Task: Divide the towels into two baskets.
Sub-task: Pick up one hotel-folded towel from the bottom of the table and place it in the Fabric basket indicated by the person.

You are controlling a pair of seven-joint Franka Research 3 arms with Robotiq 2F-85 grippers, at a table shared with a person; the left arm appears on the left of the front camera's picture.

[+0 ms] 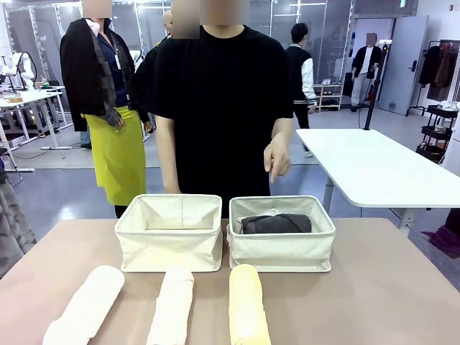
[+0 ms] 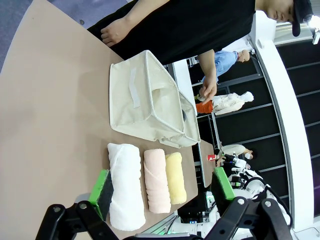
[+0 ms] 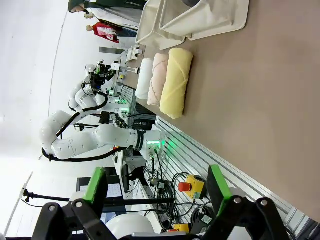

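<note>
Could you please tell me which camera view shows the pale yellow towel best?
The right wrist view: the pale yellow towel lies whole and nearest, its folds plain. The left wrist view shows it whole but smaller and farther off; the front view crops its near end.

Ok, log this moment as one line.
grey towel: in right basket | left basket: empty | white towel, cream towel, yellow towel: on table | left gripper: open | right gripper: open | person's hand: pointing down
</note>
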